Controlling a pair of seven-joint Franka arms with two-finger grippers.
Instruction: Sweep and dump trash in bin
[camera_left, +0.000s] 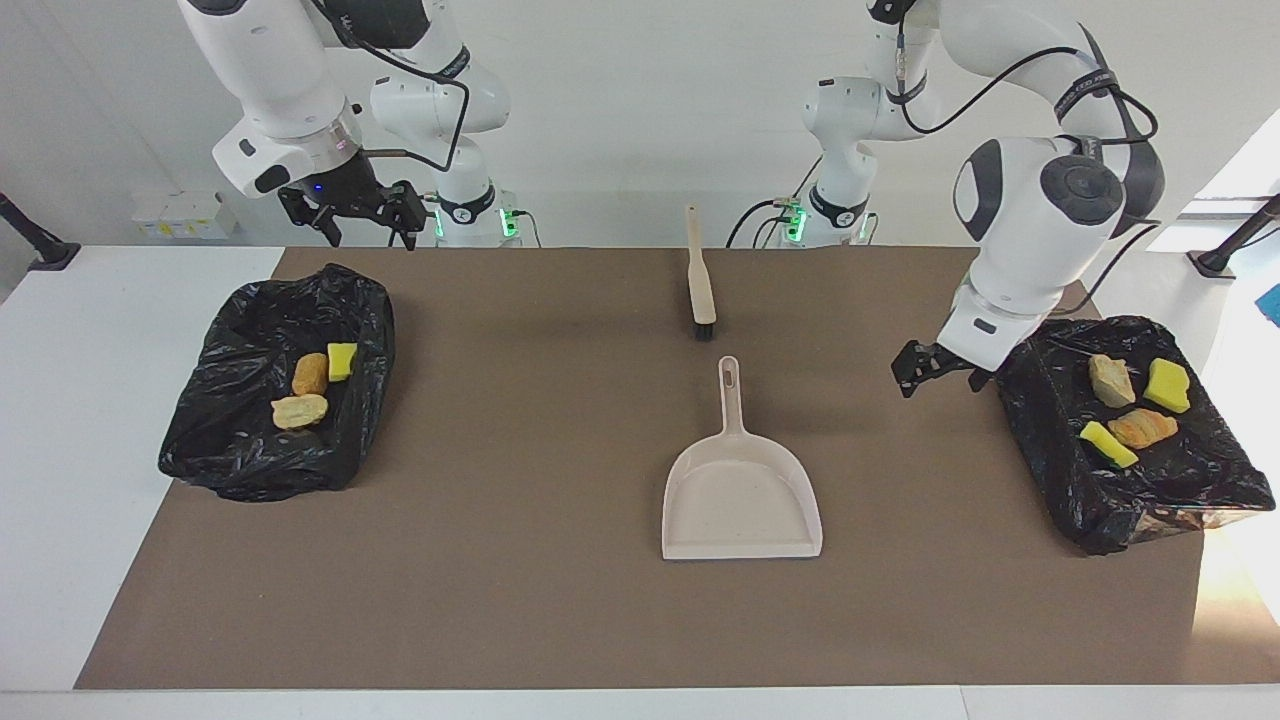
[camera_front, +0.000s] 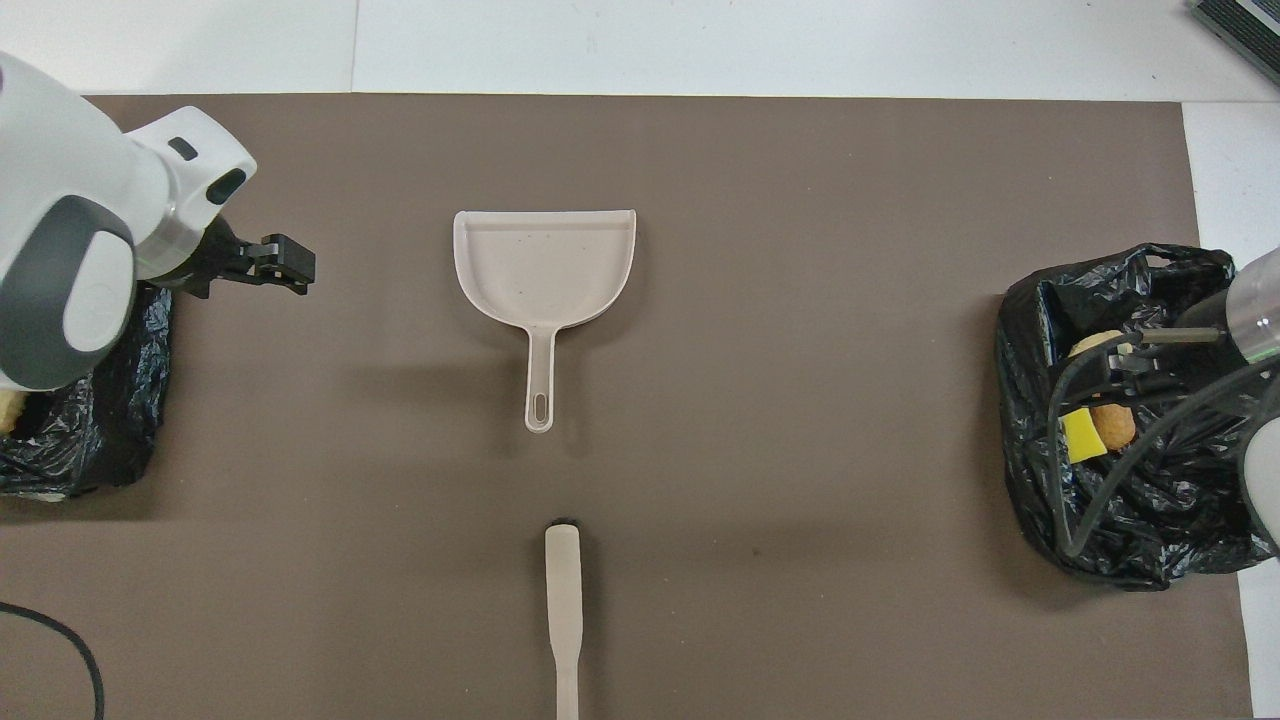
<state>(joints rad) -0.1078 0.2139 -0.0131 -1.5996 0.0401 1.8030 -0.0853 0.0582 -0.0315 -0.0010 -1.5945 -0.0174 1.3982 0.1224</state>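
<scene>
I read the facing view from its left edge across. The right claw hangs above the counter edge nearest the robots, over the first black-bagged bin; it is released. In that bin lie three pieces of trash: a yellow sponge chunk and two tan bread-like lumps. Mid-counter the brush lies nearest the robots, the beige dustpan farther out, handle toward the brush, the two apart. The left claw hovers released, holding nothing, over brown mat just beside the second bagged bin. Four more lumps sit in that bin. Nothing blocks dustpan or brush.
</scene>
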